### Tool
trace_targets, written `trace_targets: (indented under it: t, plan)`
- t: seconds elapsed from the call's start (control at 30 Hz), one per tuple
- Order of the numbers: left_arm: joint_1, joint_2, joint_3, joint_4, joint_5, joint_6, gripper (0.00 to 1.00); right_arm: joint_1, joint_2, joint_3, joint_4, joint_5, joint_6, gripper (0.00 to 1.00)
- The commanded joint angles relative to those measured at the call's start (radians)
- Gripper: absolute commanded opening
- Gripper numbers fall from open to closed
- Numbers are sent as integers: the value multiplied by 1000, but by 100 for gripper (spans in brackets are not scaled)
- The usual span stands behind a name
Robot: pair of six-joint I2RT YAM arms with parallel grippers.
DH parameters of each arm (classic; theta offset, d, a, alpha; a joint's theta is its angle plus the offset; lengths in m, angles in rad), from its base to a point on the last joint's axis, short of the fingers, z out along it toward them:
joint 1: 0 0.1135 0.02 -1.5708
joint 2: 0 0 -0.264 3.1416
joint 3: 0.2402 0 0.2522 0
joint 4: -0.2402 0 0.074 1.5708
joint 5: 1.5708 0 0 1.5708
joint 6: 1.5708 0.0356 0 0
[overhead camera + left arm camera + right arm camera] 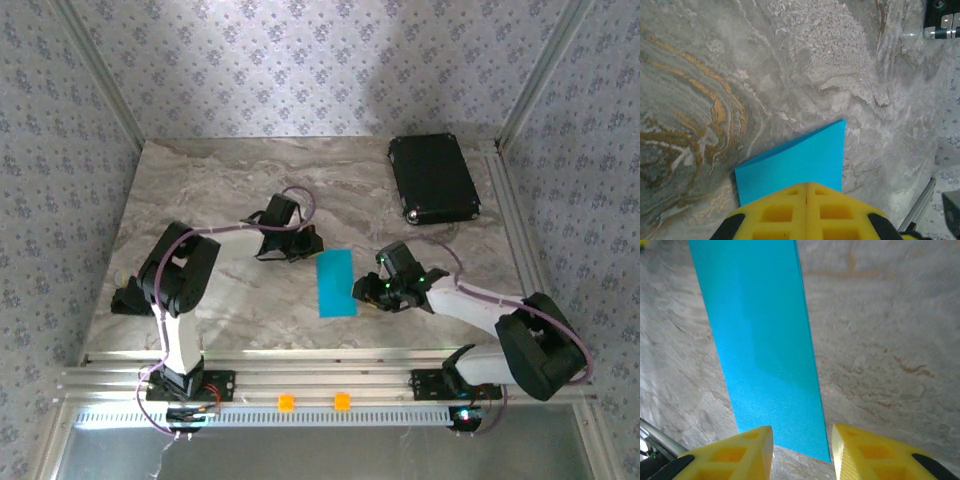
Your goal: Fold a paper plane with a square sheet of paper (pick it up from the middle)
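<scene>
paper strip (pixel 335 283) flat on table (pixel 230 180) | left claw (pixel 806 197) clenched, 10 o'clock | right claw (pixel 802 440) released, 3 o'clock | black case (pixel 432 178) 1 o'clock

black-white arms (pixel 180 340), lilac cables (pixel 300 192), yellow waffle-recessed fingers (pixel 740 455), green wrist leds (pixel 424 270).

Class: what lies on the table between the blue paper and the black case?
Nothing: in the top view the marble table is bare from the blue paper to the black case.
</scene>
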Motion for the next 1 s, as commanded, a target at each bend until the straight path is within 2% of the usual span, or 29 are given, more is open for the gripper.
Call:
trace_targets:
  t: [0.0,0.13,0.3,0.63,0.97]
  plan:
    - [9,46,50,-32,33,31,5,15,29,25,-16,-17,37,39]
    - [11,85,74,-53,32,47,5,22,29,23,-29,-25,41,42]
    - [12,97,26,-47,7,59,5,34,-5,-5,-40,-29,57,47]
    - [22,97,-70,4,-4,51,5,35,14,-20,9,-101,86,48]
    - [22,99,-75,15,-1,44,5,47,65,-10,7,-87,103,48]
